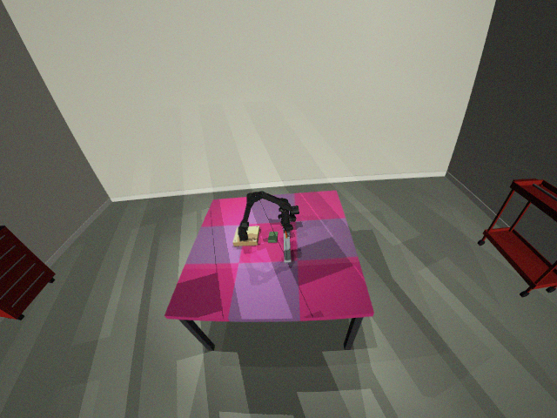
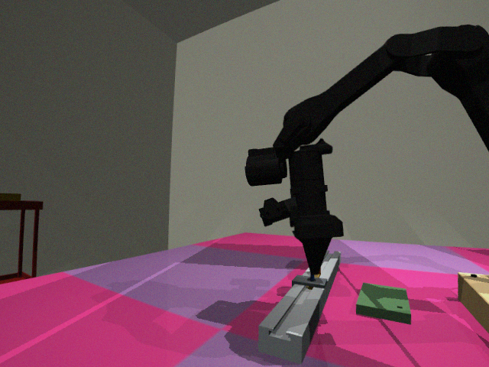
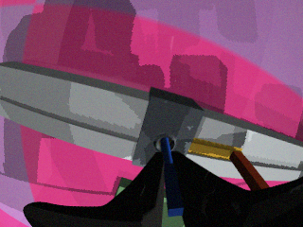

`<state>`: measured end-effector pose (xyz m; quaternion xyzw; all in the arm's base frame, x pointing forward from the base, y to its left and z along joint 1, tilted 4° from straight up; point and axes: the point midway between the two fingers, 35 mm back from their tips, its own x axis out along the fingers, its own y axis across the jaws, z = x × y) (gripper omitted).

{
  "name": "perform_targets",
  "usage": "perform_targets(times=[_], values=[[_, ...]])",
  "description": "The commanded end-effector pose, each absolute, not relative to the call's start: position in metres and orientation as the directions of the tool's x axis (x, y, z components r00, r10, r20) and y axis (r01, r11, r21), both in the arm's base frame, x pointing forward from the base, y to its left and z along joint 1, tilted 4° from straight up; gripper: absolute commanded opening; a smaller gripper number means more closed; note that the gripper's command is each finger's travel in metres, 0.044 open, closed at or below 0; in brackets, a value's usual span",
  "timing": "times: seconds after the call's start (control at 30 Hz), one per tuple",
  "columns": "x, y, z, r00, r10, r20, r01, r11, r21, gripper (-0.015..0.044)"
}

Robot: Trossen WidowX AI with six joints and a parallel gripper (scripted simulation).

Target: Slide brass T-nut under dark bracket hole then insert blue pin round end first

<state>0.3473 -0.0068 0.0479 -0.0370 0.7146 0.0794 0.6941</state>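
The blue pin (image 2: 312, 277) (image 3: 171, 182) is gripped by the pincer (image 1: 287, 230) (image 2: 315, 274) (image 3: 166, 158), its lower end set at the hole of the dark bracket (image 2: 303, 280) (image 3: 170, 118). The bracket is carried across the aluminum rail (image 1: 287, 252) (image 2: 282, 346) (image 3: 95, 109), which is laid right of the centre of the surface (image 1: 324, 287) (image 2: 130, 319), pointing toward its near edge. The green tray (image 1: 272, 239) (image 2: 380, 302) (image 3: 124, 186) is placed between the rail and the left edge. The brass T-nut (image 3: 210, 148) is seen in the slot, partly covered by the bracket, with its orange handle (image 3: 251, 171) raised beside the pincer. The final insertion is judged to be under way; how deep the pin has been seated cannot be told. Jamming on the bracket's rim could be caused by the pin's apparent lean. If the nut's bore is not centred below, the pin could be stopped on brass and slip upward in the grip. The nut could also be shifted along the slot, should its handle be brushed by the adjacent finger during descent or release.
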Motion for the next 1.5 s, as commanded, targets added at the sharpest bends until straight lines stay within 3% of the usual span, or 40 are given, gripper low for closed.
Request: perform_targets(times=[0.0,1.47], values=[[0.3478,-0.0069,0.0472,-0.048,0.059,-0.997,-0.164,0.984,0.066,-0.015],[0.3539,-0.0076,0.0474,-0.165,0.071,-0.984,-0.163,0.982,0.099,-0.015]])
